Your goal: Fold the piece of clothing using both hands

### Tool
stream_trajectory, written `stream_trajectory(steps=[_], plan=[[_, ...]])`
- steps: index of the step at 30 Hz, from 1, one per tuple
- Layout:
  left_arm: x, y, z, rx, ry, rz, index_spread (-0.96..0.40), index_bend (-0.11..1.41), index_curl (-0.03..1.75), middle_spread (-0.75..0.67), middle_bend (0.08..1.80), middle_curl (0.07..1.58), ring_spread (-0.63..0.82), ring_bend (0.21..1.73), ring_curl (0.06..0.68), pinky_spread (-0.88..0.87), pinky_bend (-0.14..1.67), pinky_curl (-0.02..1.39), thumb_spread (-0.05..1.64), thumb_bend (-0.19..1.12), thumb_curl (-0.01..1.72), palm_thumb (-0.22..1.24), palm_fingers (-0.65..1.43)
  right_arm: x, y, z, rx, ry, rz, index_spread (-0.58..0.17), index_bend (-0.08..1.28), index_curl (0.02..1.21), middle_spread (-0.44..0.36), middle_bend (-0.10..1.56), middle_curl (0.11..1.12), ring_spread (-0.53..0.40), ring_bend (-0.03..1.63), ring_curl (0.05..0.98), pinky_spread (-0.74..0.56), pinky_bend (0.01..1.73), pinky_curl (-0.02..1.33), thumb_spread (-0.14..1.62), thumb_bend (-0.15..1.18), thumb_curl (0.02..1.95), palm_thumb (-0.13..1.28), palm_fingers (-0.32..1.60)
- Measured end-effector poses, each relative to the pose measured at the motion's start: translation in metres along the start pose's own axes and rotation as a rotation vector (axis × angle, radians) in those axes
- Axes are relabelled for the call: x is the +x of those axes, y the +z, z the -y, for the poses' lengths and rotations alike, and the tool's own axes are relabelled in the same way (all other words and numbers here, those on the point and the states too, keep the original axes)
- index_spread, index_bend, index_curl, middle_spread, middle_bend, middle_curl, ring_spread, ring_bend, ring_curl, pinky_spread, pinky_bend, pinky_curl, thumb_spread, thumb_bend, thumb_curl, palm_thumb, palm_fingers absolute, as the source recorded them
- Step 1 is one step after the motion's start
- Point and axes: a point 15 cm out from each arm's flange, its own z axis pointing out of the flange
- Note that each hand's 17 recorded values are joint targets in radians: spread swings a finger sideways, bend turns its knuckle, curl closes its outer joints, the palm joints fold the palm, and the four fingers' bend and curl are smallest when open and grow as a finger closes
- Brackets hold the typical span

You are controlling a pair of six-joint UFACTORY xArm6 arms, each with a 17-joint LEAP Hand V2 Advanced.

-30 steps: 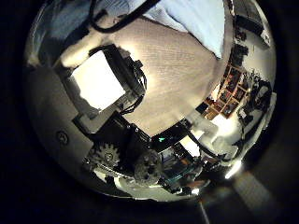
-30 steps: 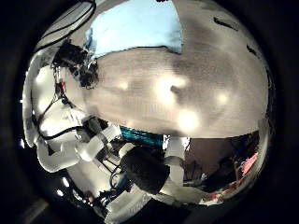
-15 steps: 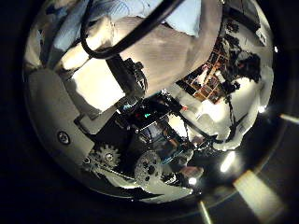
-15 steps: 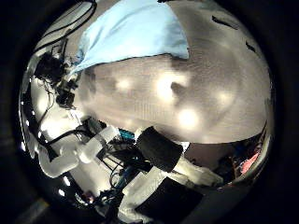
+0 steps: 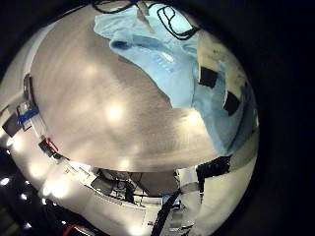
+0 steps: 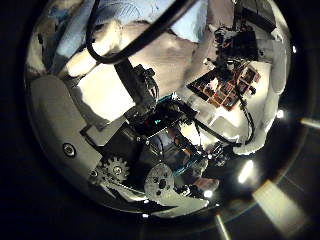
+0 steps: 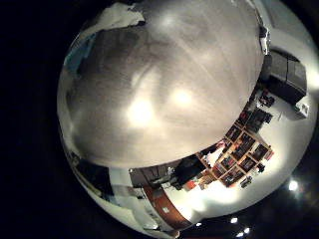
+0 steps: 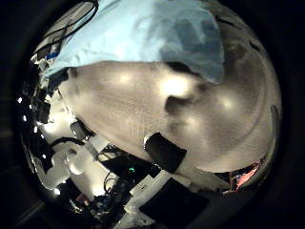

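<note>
The piece of clothing [image 5: 182,69] lies flat on the wooden table [image 5: 98,113], with a bunched edge toward the table's middle. In the left little finger side palm view my left hand's fingers [image 5: 219,87] reach out straight over the cloth, close to it or on it. In the left thumb side palm view the cloth [image 6: 150,12] is a strip beyond the left hand's own body [image 6: 130,120]. In the right thumb side palm view the cloth [image 8: 143,33] fills much of the picture, one corner raised or folded, close to my right hand [image 8: 167,153].
Bare tabletop [image 8: 162,119] stretches from the cloth's edge toward the table's rim. Another robot arm [image 8: 67,162] stands beside the table in the right thumb side palm view. Shelves [image 6: 225,85] stand in the room beyond the table.
The right palm camera has moved closer to the cloth, which now fills more of its view. The left palm camera has turned, showing less table and more of the room.
</note>
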Motion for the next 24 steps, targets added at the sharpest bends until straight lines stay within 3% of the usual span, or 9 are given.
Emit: stream_trajectory(steps=[6,11,16,19,24], plan=[[-0.003,-0.004,0.0,0.008,-0.004,-0.001,-0.66,0.69,1.03,-0.43,1.14,0.83,-0.45,1.25,0.521,-0.73,0.63,0.72,1.16,-0.01,0.57,0.69,1.08,-0.005,0.014,0.005,-0.038,0.008,-0.002,-0.251,0.18,0.34,-0.12,0.43,0.42,-0.174,0.83,0.266,0.04,0.79,0.02,1.08,-0.03,0.3,0.39,0.3],[-0.004,-0.007,-0.005,0.005,-0.005,-0.004,-0.66,0.68,1.05,-0.44,1.13,0.83,-0.45,1.24,0.521,-0.74,0.62,0.74,1.16,-0.01,0.57,0.69,1.08,-0.004,0.016,0.01,-0.043,0.008,-0.004,-0.273,0.19,0.35,-0.151,0.48,0.44,-0.224,0.89,0.284,-0.02,0.78,0.0,1.08,-0.02,0.31,0.4,0.44],[-0.009,-0.012,-0.014,0.008,-0.007,-0.005,-0.67,0.66,1.07,-0.44,1.13,0.83,-0.46,1.24,0.522,-0.74,0.61,0.76,1.16,-0.01,0.58,0.69,1.08,-0.003,0.011,0.01,-0.03,0.01,-0.005,-0.343,0.2,0.38,-0.214,0.56,0.49,-0.292,1.0,0.326,-0.25,0.95,0.03,1.09,-0.02,0.31,0.43,0.77],[-0.008,-0.015,-0.018,0.015,-0.006,-0.001,-0.67,0.66,1.08,-0.44,1.13,0.83,-0.46,1.24,0.522,-0.75,0.6,0.76,1.16,-0.01,0.58,0.69,1.09,-0.003,0.009,0.01,-0.029,0.007,-0.008,-0.399,0.25,0.42,-0.252,0.66,0.55,-0.301,1.06,0.362,-0.39,1.05,0.08,1.09,-0.01,0.32,0.46,1.08],[-0.006,-0.022,-0.024,0.032,0.002,0.005,-0.68,0.65,1.09,-0.44,1.13,0.83,-0.46,1.24,0.523,-0.75,0.59,0.78,1.16,-0.01,0.58,0.69,1.09,0.001,0.002,0.01,-0.025,-0.006,-0.043,-0.444,0.52,0.59,-0.267,0.83,0.66,-0.277,1.11,0.437,-0.41,1.18,0.17,1.11,0.01,0.34,0.58,1.26]])
